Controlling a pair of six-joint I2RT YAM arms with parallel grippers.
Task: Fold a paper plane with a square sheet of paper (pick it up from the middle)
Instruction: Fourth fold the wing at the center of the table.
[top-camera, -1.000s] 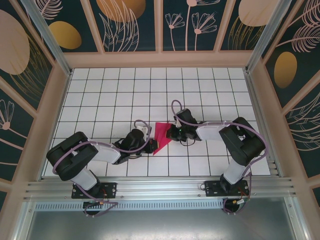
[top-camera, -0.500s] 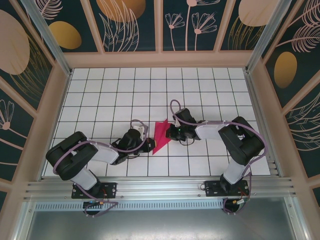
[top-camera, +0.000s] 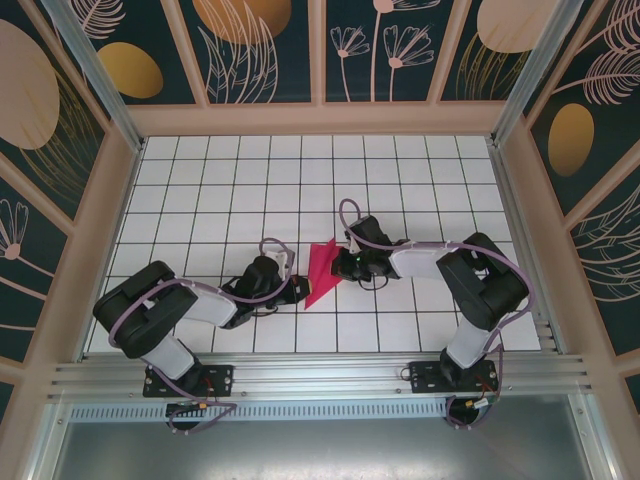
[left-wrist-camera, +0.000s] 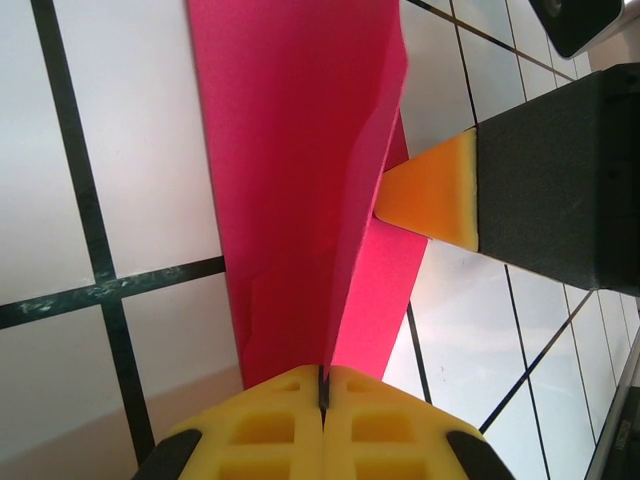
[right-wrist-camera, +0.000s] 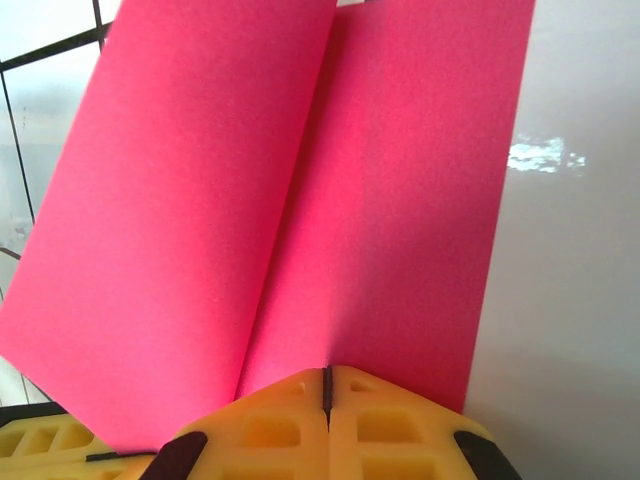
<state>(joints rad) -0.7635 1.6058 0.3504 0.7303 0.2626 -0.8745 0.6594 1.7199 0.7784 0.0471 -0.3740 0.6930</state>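
Observation:
The square sheet of paper (top-camera: 322, 270) is magenta and creased into a pointed wedge. It is held just above the white tiled floor, between the two arms. My left gripper (top-camera: 299, 291) is shut on its near, lower end. In the left wrist view the raised centre fold of the paper (left-wrist-camera: 300, 180) runs straight into the closed yellow jaws of the left gripper (left-wrist-camera: 323, 385). My right gripper (top-camera: 341, 267) is shut on the opposite edge. In the right wrist view the two flaps of the paper (right-wrist-camera: 300, 200) meet at a crease that ends in the right gripper (right-wrist-camera: 326, 385). The right gripper's orange fingertip (left-wrist-camera: 440, 195) touches the paper's side.
A white tiled floor (top-camera: 220, 190) with black grid lines is walled by wooden-framed floral panels (top-camera: 260, 50). A metal rail (top-camera: 320, 378) runs along the near edge, by the arm bases. Open tiles lie behind and to both sides of the arms.
The left wrist has drawn back slightly to the left. The paper and the right arm have barely moved, and both grips hold.

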